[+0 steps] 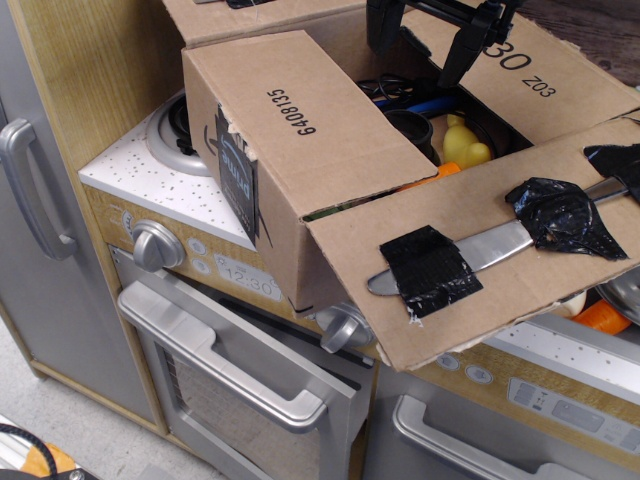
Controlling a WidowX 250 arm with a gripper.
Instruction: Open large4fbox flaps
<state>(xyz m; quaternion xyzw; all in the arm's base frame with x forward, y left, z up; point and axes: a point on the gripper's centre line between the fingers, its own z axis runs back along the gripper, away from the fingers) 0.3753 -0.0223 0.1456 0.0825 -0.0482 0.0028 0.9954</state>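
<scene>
The large4fbox (275, 230), a brown cardboard box with a black label on its side, sits on a toy stove top. The flap printed "6408135" (310, 110) still lies over the left part of the opening. The front flap (470, 290) hangs outward, and a metal knife (490, 250) is held to its inner face with black tape. The "30 Z03" flap (545, 75) lies open at the back right. A fourth flap (250, 15) shows at the top edge. My black gripper (425, 40) is open and empty, hovering over the opening. Inside are a yellow duck (465, 145) and dark pots.
The box rests on a toy kitchen with a burner (175, 135), silver knobs (157, 245), a 12:30 clock panel (250, 280) and an oven door handle (225, 360). A grey fridge handle (25, 185) is at the left. An orange item (605, 318) lies under the front flap.
</scene>
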